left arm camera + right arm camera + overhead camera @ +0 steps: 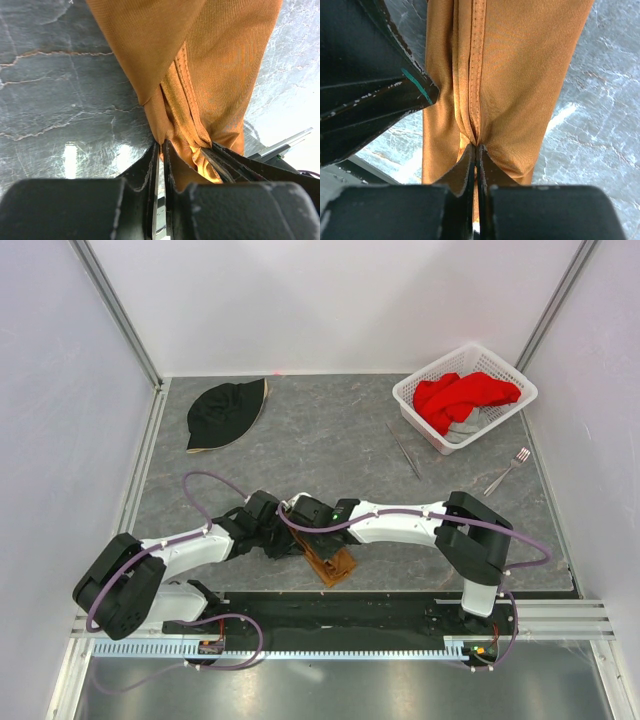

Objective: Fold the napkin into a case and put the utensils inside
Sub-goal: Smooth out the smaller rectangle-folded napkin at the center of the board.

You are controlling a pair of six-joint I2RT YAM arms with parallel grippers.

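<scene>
Fold under way | left gripper and right gripper both pinch shiny orange-brown cloth napkin | hold your tension even, edges aligned

**Near edge crowded, middle of the desk open**

Both arms lie along the near edge and meet at its middle. There the left gripper and right gripper are clamped on the napkin close together, with no passage between them.

- Far-left corner: black hat.
- Far-right corner: white basket, with the knife and fork flat just before it.
- Bare stone between hat and basket, and across the middle.
- Walls bound the left, far and right edges.
</scene>
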